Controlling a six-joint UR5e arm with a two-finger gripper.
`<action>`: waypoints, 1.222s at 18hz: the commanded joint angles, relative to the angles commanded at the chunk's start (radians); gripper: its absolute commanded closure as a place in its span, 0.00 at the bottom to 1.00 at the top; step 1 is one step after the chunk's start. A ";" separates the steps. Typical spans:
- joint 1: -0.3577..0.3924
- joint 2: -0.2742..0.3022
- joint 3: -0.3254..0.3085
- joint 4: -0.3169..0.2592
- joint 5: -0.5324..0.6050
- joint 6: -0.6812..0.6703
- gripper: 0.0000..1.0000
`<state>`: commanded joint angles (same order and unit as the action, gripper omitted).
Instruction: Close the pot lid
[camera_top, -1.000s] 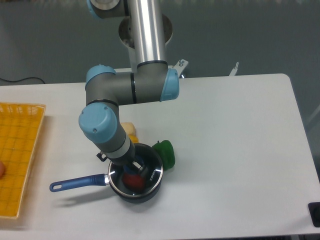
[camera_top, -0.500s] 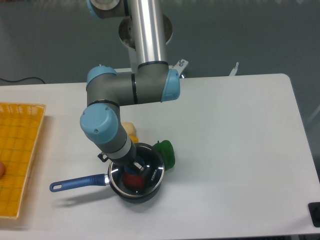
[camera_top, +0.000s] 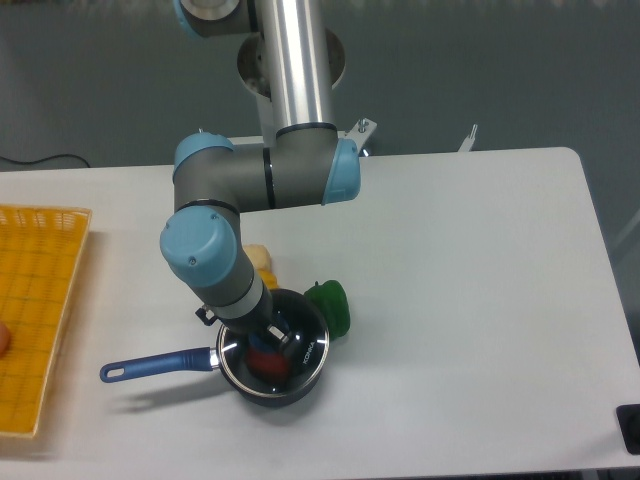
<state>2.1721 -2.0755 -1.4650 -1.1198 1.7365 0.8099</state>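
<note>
**A:** Where does the lid (camera_top: 272, 345) sit?

**B:** On top of the pot (camera_top: 270, 372), near the front edge of the white table (camera_top: 470, 300). Its silver rim lines up with the pot's rim almost all the way round, and a red thing (camera_top: 266, 362) shows through the glass, so it lies inside the saucepan. The blue handle (camera_top: 155, 366) points off to the left.

**A:** Flat, or tilted?

**B:** It looks close to flat, but I cannot say whether it is fully seated. The rim on the near side is a thin bright line, and the far side is hidden under the wrist.

**A:** And the gripper (camera_top: 275, 335)?

**B:** It comes down over the centre of the lid, where the dark knob would be. The fingers are small and dark against the glass, and I cannot tell whether they clasp the knob or stand apart from it.

**A:** So how much is done?

**B:** By my reading, most of it. The lid is over the pot and roughly centred. What seems left is to let go, if it holds the knob at all, and lift the arm clear without dragging the lid sideways.

**A:** Anything close by that could get in the way?

**B:** A green pepper-like toy (camera_top: 331, 305) sits just beside the pot's right rim, and a pale yellow object (camera_top: 262, 264) lies behind it, partly hidden by the arm. A yellow basket (camera_top: 35, 310) is well apart on the left.
</note>
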 joint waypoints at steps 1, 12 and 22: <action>0.000 0.000 -0.002 0.000 0.000 0.000 0.48; -0.002 0.000 -0.017 0.002 0.031 0.015 0.00; 0.015 0.057 -0.032 -0.005 -0.035 0.023 0.00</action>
<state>2.1874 -2.0188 -1.4971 -1.1244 1.7014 0.8330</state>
